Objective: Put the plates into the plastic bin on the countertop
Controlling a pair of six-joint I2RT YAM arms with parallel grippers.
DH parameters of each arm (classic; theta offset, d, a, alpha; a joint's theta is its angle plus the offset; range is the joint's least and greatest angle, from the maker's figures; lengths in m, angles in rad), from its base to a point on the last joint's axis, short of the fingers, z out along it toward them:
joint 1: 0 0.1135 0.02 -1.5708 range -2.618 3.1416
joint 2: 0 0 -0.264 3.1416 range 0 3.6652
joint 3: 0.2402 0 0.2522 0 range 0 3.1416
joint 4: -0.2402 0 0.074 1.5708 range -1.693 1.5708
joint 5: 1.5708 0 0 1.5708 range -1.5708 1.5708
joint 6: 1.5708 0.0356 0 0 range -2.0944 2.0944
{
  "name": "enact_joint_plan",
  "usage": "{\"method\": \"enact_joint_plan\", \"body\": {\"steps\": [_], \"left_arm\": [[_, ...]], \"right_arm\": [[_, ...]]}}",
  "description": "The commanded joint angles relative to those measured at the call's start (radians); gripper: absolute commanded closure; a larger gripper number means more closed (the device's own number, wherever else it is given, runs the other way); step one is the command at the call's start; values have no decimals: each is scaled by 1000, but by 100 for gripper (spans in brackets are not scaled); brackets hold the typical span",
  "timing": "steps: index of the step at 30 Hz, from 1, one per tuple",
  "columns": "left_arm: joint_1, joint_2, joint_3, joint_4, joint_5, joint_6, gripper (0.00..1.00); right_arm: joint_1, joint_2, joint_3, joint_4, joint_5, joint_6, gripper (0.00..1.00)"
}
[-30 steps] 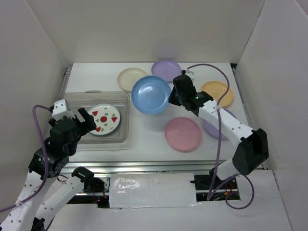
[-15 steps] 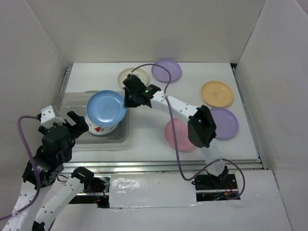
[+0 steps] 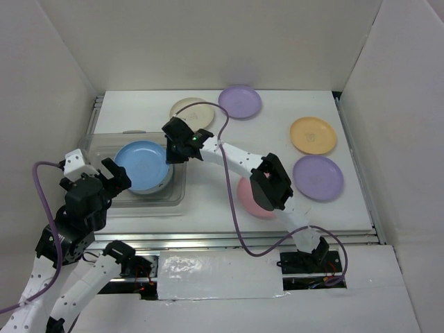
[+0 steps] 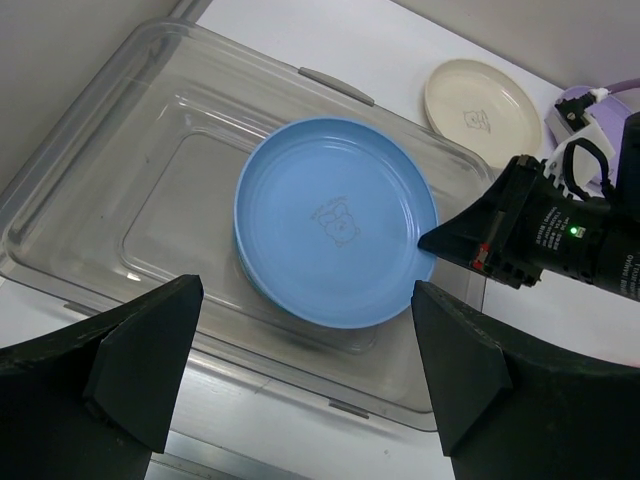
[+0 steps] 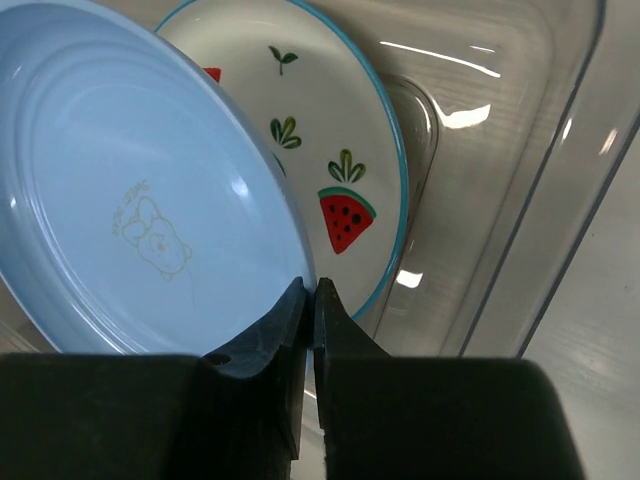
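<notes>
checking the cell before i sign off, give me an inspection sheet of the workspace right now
surface: white countertop
job's things: blue plate held over the printed plate inside the clear bin; cream plate, far lilac plate, orange plate, near lilac plate and pink plate outside it
clutter: nothing seen
tools: right tool shut on the blue plate's rim; left tool open, holding nothing
cables: purple cable on the right arm, another on the left arm
surroundings: white walls on three sides

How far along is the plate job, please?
Done: the printed plate lies in the bin. In hand: the right gripper grips the blue plate by its rim, over the printed one. Left: cream, orange, pink and two lilac plates on the countertop.
</notes>
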Motion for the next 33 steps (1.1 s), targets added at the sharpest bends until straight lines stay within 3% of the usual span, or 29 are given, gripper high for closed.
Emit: {"method": "enact_joint_plan", "body": {"steps": [1, 3, 5, 6, 7, 8, 9, 11, 12, 17, 19, 23, 27, 30, 33], "left_arm": [[4, 6, 6, 43, 16, 18, 1], [4, 4, 5, 46, 20, 22, 1], [4, 4, 5, 48, 25, 23, 1], [4, 6, 5, 48, 25, 23, 1], [4, 6, 6, 48, 26, 23, 1], [4, 4, 5, 48, 26, 25, 1], [4, 6, 5, 48, 29, 25, 1], [4, 6, 5, 49, 32, 25, 1], [4, 4, 5, 49, 32, 26, 1], [4, 1, 6, 48, 31, 25, 1], [4, -5, 8, 38, 17, 17, 1], [4, -19, 3, 51, 37, 29, 1], [3, 15, 8, 48, 57, 29, 1], [4, 44, 12, 45, 68, 34, 1], [4, 59, 12, 48, 85, 41, 1]], "right_arm": [[0, 9, 23, 55, 31, 42, 92], [-2, 9, 20, 58, 38, 44, 85], [1, 12, 21, 60, 41, 50, 51], [1, 12, 21, 58, 46, 50, 51], [6, 6, 18, 58, 55, 53, 40], [9, -2, 14, 61, 63, 53, 37], [14, -21, -1, 75, 78, 52, 26], [24, -51, -21, 107, 87, 49, 16], [31, -67, -44, 119, 93, 46, 0], [55, -285, -139, 155, 178, 10, 0], [49, -426, -250, 149, 275, 1, 0], [-27, -673, -531, 31, 414, -1, 0], [-128, -989, -851, -84, 515, 127, 0], [-201, -1176, -1076, -190, 552, 249, 0], [-277, -1376, -1297, -175, 485, 306, 0]]}}
